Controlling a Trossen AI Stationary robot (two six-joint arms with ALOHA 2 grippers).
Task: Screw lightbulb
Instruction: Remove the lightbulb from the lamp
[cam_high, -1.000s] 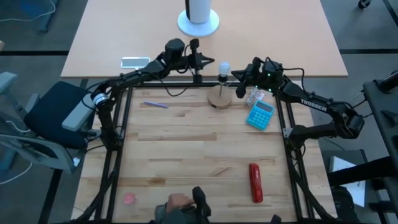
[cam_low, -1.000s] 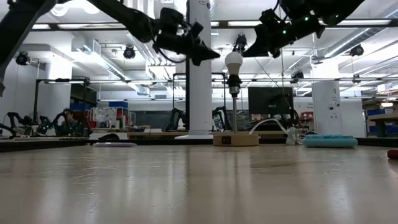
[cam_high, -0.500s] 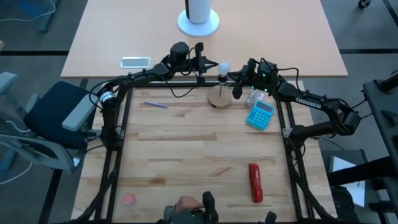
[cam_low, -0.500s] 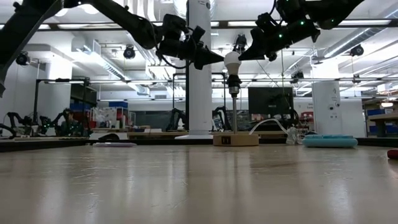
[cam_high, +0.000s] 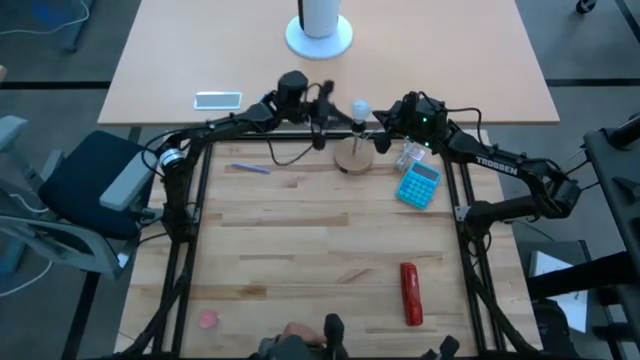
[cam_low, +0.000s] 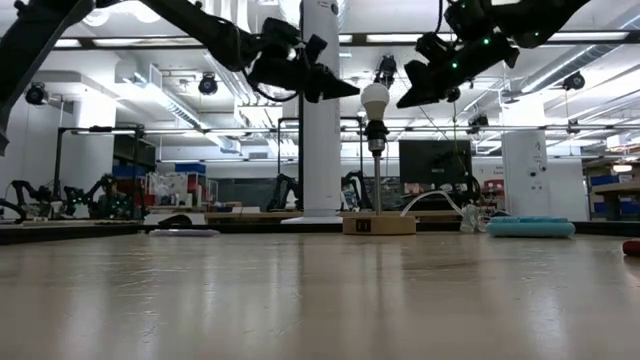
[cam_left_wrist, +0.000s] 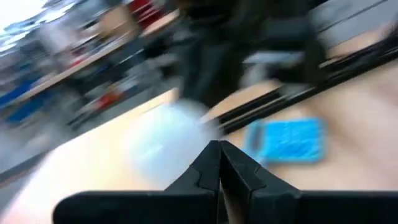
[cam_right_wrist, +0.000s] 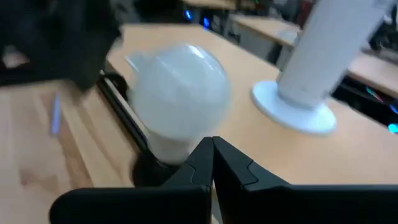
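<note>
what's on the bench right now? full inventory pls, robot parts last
lightbulb: 1, white, on top of the thin post, between the two end effectors
wooden disc: 1, tan, base of the post, mid-back of the table
calculator: 1, blue, right of the disc
red object: 1, red, front right
pink object: 1, pink, front left corner
pen: 1, purple, left of the disc
phone: 1, white, on the far table, left
white cylinder: 1, white, round base, far table
left end effector: shut, just left of the bulb
right end effector: shut, just right of the bulb
</note>
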